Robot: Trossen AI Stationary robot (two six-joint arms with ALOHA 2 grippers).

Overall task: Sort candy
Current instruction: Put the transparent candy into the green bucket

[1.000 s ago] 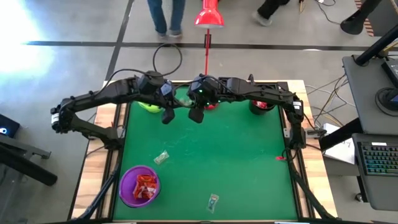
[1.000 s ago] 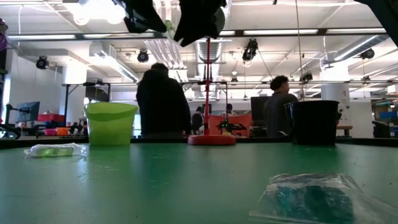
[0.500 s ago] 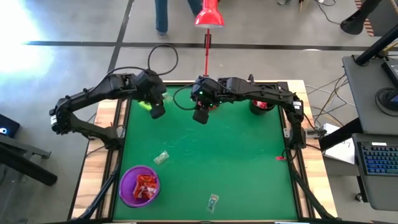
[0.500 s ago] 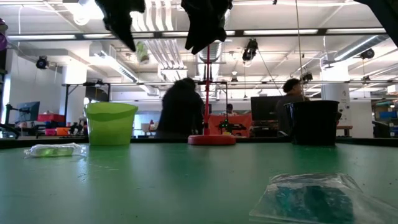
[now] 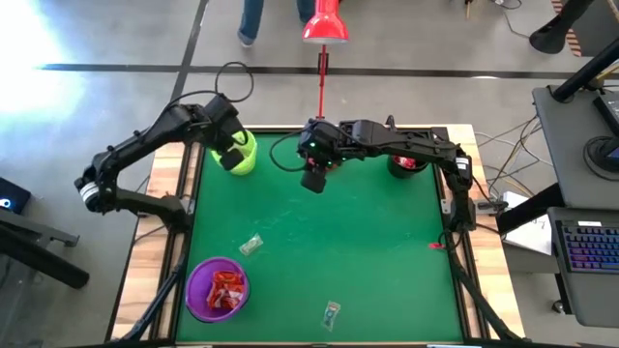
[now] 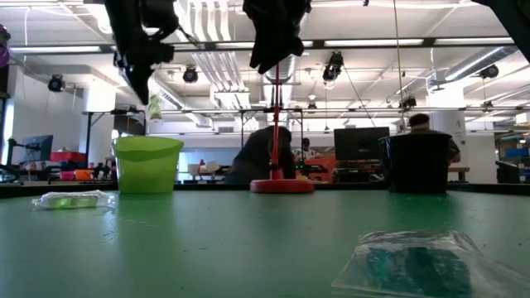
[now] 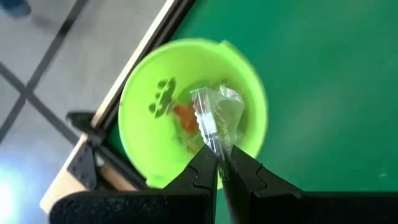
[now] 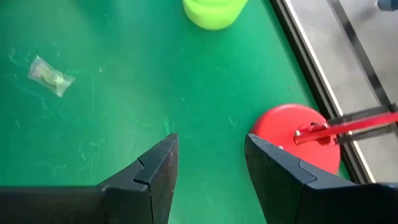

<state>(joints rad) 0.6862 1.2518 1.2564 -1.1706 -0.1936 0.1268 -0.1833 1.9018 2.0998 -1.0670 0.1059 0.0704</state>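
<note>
Left gripper (image 7: 219,167): jaws pinch a clear-wrapped candy (image 7: 217,118) by one edge, hung above the lime cup (image 7: 146,143), likely for release. Right gripper (image 8: 208,163): jaws spread, empty, beside the lamp base (image 8: 298,134). Two candies (image 5: 251,245) (image 5: 332,311) remain on the bench (image 5: 368,251).

On the bench (image 5: 387,280), seen from above, one cup (image 5: 238,155) stands at eleven o'clock with the left gripper (image 5: 232,157) over it, jaws pinched on a sweet (image 7: 217,118) hanging above the cup's mouth. The right gripper (image 5: 311,180) hangs at twelve o'clock, jaws apart, near the lamp's base (image 8: 303,138). Another cup (image 5: 404,164) stands at one o'clock. A third cup (image 5: 217,288), sweets inside, sits at seven o'clock. Loose sweets lie just beyond it (image 5: 251,245) and at six o'clock (image 5: 332,312).
</note>
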